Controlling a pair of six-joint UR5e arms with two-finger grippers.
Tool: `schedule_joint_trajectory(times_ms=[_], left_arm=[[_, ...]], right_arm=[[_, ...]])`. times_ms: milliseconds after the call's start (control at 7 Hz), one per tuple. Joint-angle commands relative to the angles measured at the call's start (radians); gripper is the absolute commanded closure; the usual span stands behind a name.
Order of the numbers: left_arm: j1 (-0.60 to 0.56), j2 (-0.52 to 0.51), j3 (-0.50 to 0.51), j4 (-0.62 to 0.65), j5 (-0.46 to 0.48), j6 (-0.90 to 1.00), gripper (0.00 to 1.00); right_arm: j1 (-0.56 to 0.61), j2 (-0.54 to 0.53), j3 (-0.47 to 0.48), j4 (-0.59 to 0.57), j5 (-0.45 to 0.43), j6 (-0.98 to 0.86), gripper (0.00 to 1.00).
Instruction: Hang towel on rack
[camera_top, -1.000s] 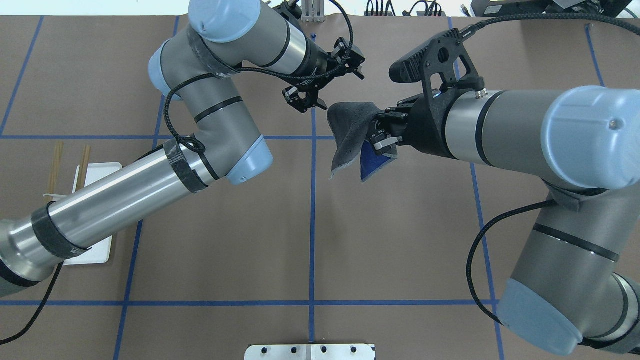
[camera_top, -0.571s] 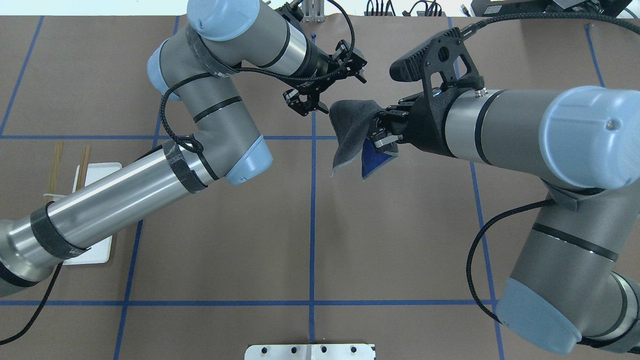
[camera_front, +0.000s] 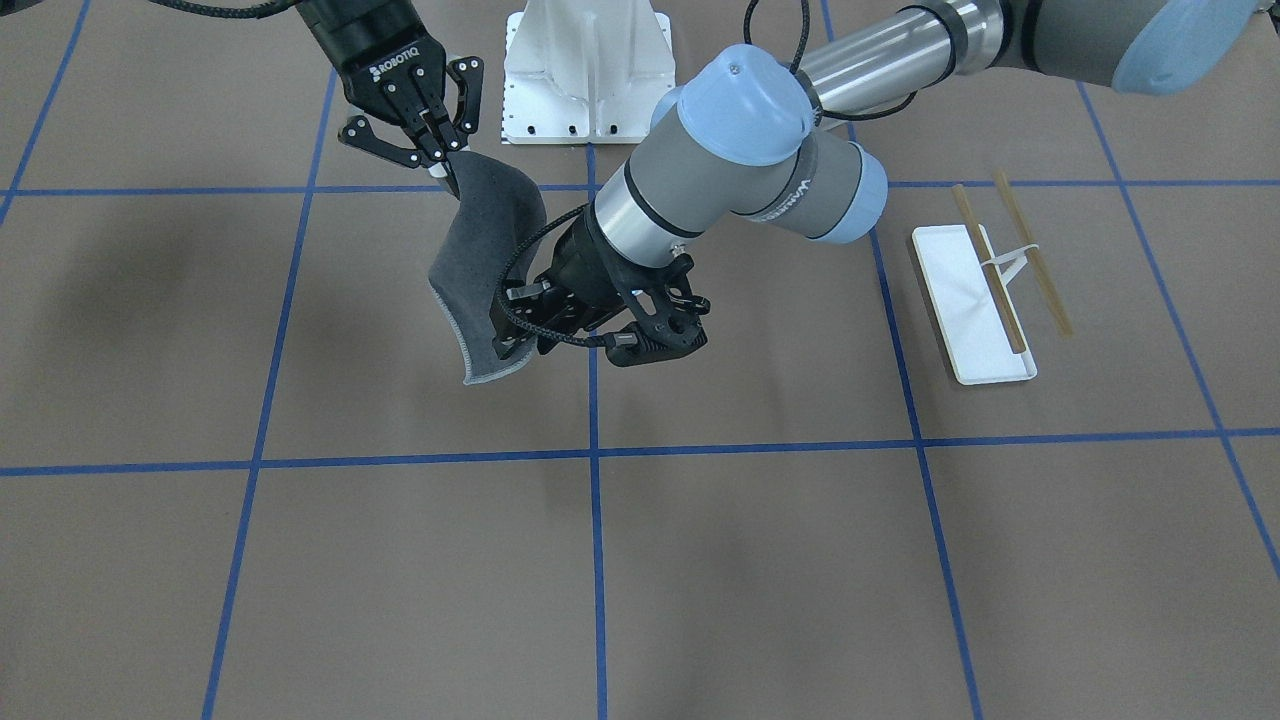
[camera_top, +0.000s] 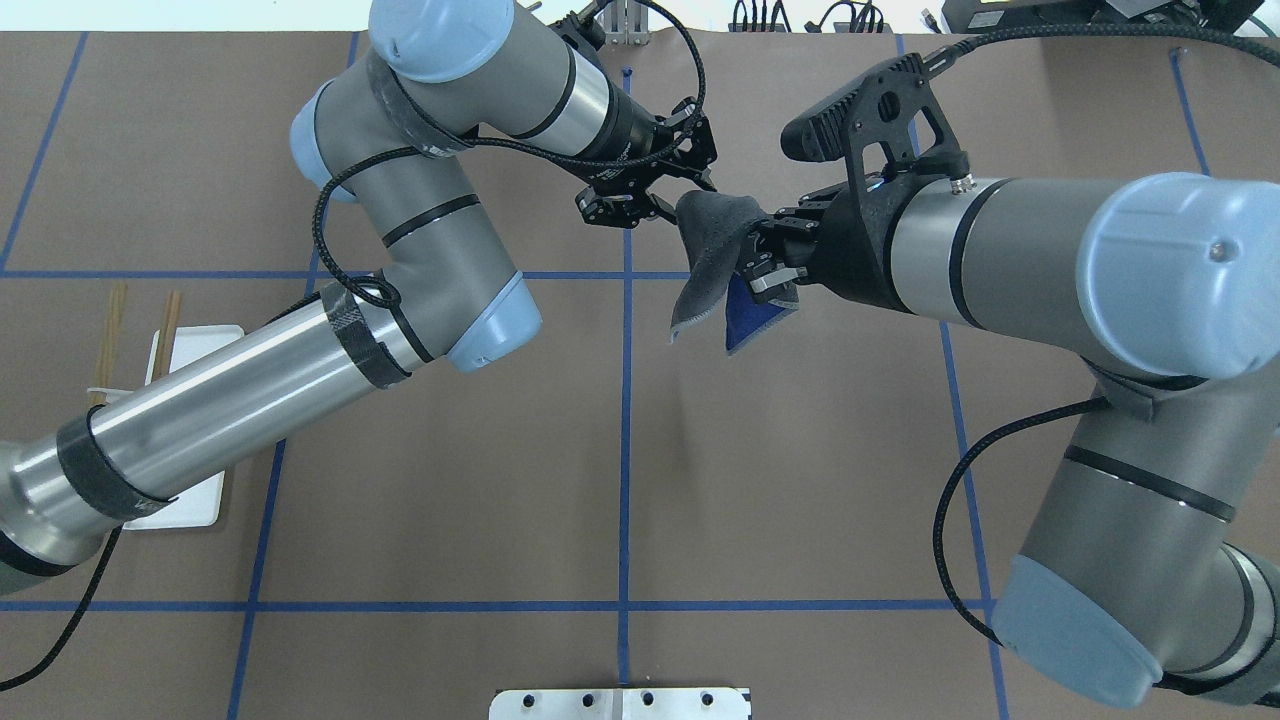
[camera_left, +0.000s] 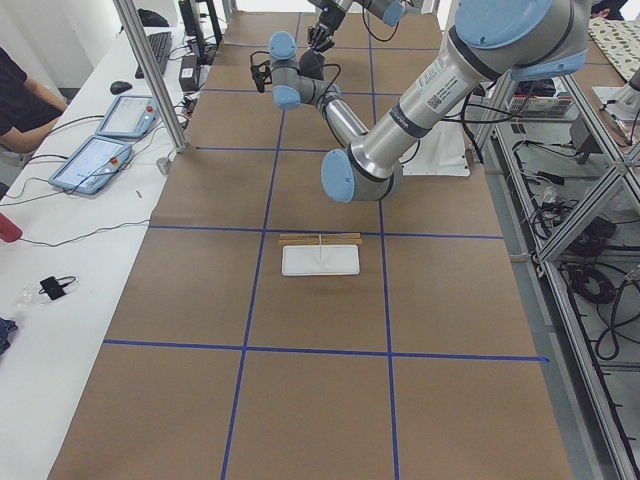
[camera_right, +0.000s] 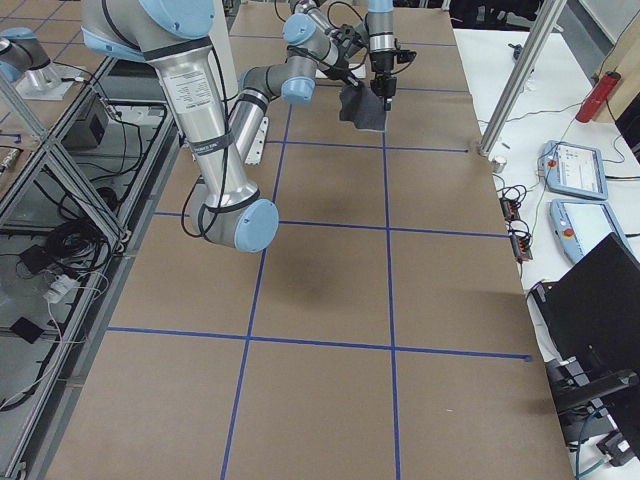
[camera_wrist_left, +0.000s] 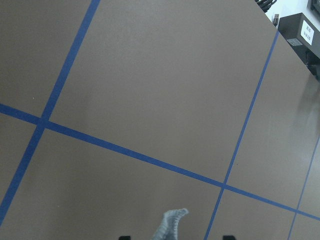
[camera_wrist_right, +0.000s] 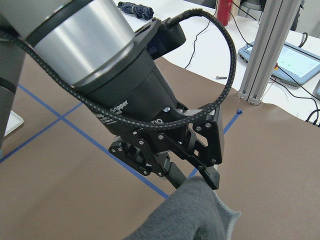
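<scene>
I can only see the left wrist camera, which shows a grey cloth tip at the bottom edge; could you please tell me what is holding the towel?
Observer: The right gripper is shut on the towel, which hangs in the air.
Operator: Has my left gripper gripped it?
Observer: No, it is open, with the towel's edge between its jaws.
Operator: Where is the rack?
Observer: It stands far off on the robot's left side, bars bare.

Overhead and front cameras look down on the surface (camera_top: 450, 480) from opposite sides, both catching the towel (camera_top: 705, 270). Wrist cameras sit close
</scene>
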Motion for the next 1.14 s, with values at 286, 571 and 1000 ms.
schedule_joint_trajectory(times_ms=[286,571,1000], left_arm=[[-0.004,0.0,-0.007,0.008,-0.018,-0.003,0.78],[-0.012,0.002,-0.013,0.012,-0.022,-0.004,1.0],[-0.135,0.011,-0.033,0.06,-0.184,-0.001,1.0]], right_arm=[[-0.001,0.0,-0.003,0.0,0.0,0.0,1.0],[-0.001,-0.005,-0.002,0.0,0.001,0.001,1.0],[0.002,-0.052,0.047,-0.011,0.038,0.225,0.0]])
